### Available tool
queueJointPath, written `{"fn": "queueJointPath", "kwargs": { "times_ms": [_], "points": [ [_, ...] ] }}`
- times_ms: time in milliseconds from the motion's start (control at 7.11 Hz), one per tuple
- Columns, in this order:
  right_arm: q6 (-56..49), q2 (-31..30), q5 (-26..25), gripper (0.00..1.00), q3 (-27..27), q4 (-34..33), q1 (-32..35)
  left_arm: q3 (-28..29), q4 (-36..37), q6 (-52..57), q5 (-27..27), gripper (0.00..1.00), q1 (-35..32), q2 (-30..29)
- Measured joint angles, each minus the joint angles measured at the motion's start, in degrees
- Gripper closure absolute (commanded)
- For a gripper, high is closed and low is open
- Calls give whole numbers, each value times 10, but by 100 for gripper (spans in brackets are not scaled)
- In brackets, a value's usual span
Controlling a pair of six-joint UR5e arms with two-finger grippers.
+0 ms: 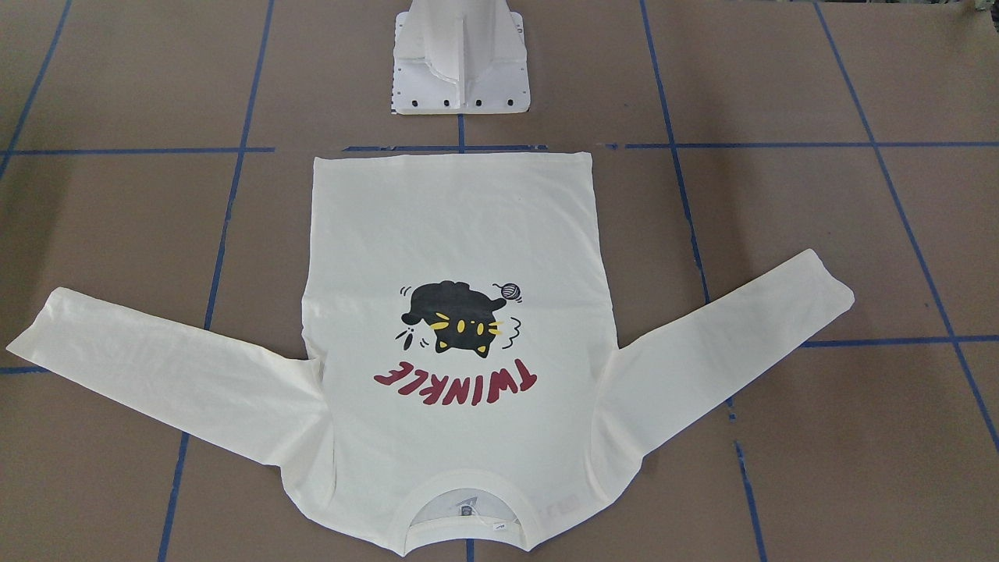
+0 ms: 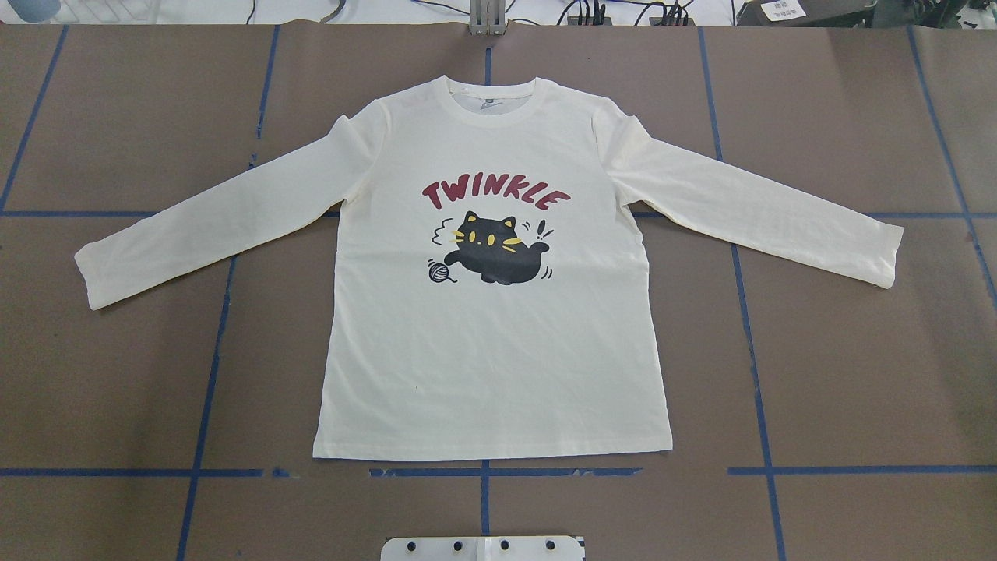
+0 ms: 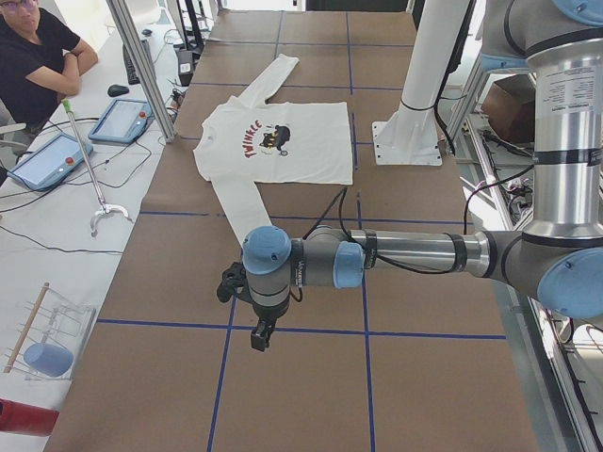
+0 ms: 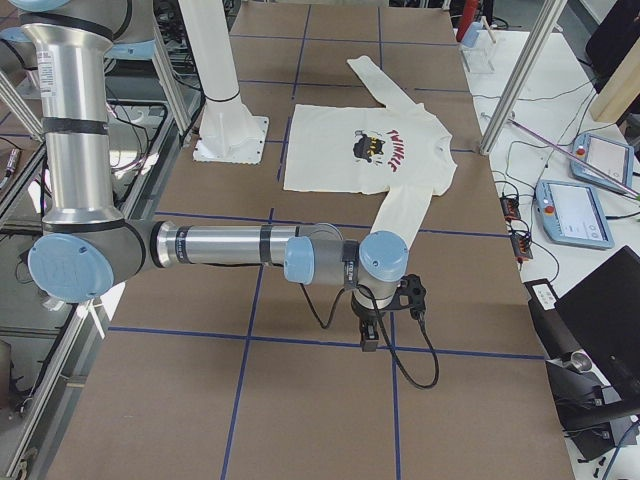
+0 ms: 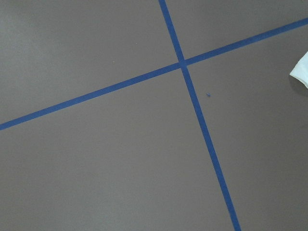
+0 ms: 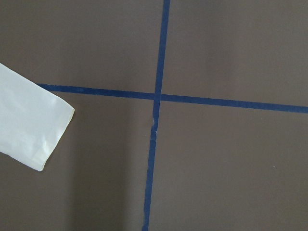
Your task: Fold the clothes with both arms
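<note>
T-shirt (image 2: 491, 351) lies spread print-up on the table (image 2: 117, 389); left fingers (image 3: 260, 336) and right fingers (image 4: 369, 338): opening cannot be told.

"TWINKLE" in red capital lettering (image 2: 496, 195) arcs above a black cat print (image 2: 498, 249) on the chest of a cream-white long-sleeved T-shirt (image 2: 491, 366) spread on the brown tabletop (image 2: 857, 374); its neck label (image 2: 488, 103) is too small to read.
</note>
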Motion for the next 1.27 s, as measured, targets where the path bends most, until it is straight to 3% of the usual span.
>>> {"fn": "queueJointPath", "kwargs": {
  "times_ms": [563, 844, 1267],
  "points": [
    [7, 6, -2, 0, 3, 6, 5, -4, 0, -2, 17, 0, -15, -9],
    [53, 9, 10, 0, -8, 60, -6, -8, -14, -4, 23, 0, -18, -30],
    [211, 12, 12, 0, -26, 198, -115, -7, -54, -3, 20, 0, -17, -43]
  ]
}}
